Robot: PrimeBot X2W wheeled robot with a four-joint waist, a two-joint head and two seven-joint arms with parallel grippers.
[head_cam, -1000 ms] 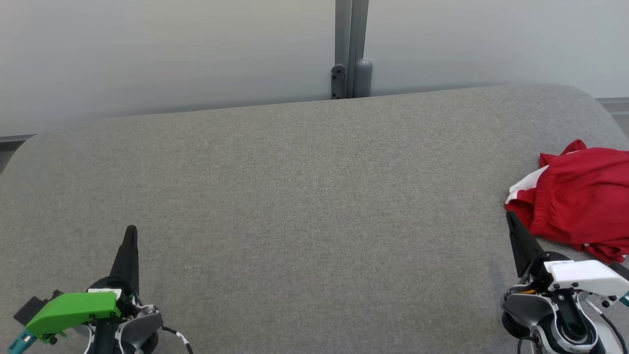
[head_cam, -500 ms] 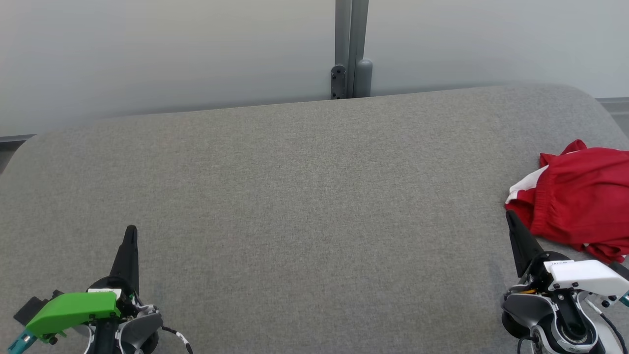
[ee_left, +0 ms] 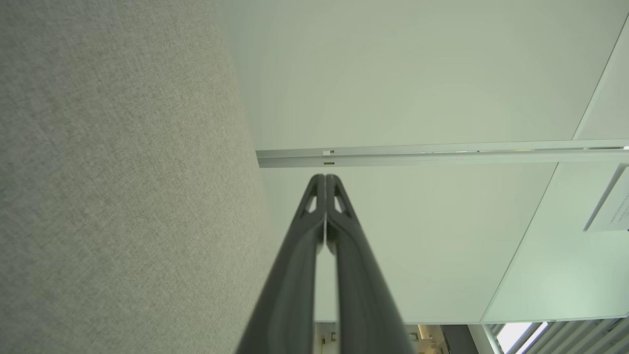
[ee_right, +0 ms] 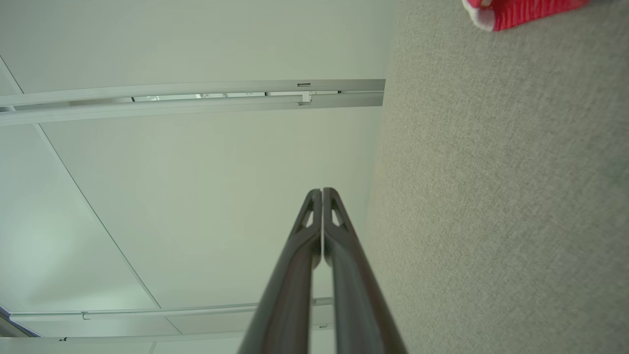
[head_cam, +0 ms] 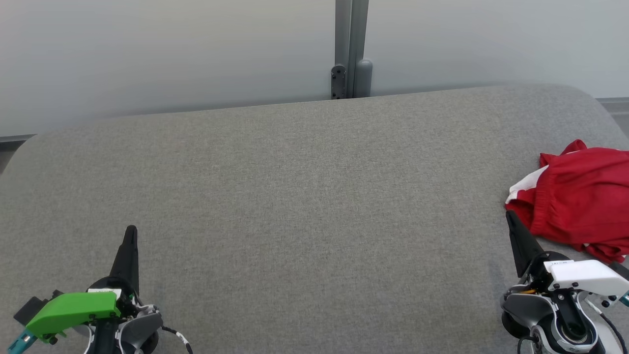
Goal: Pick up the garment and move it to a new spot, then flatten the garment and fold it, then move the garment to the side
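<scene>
**Scene.** A wide grey fabric-covered counter (head_cam: 304, 206) with rounded corners runs across the head view. Behind it stands a pale, plain wall (head_cam: 172, 49), split by an upright grey metal post (head_cam: 351, 49).

**Task item.** The crumpled red fabric garment with white trim (head_cam: 580, 196) lies on the counter at its far right, partly cut off by the edge of the head view. It is bunched, not flat. A gathered band runs across it, and a white strip shows at its left side. In the right wrist view one red-and-white corner of it (ee_right: 521, 10) shows at the top edge, lying on the grey fabric.

**Left claw** (head_cam: 130, 230). It sits low at the left of the head view, under a bright green plastic wrist cover (head_cam: 71, 309). Its two long dark fingers are pressed together into a single spike. The left wrist view confirms this: the tips of the claw (ee_left: 325, 178) meet, with nothing between them. It is over the left part of the counter, well apart from the garment.

**Right claw** (head_cam: 509, 215). It sits low at the right, under a white plastic wrist cover (head_cam: 587, 275). Its fingers are likewise pressed together and hold nothing, and the tips are seen meeting in the right wrist view (ee_right: 322, 191). In the head view the tip points just beside the garment's near left edge. The right wrist view shows bare counter between the tip and the cloth, so there is no contact.
</scene>
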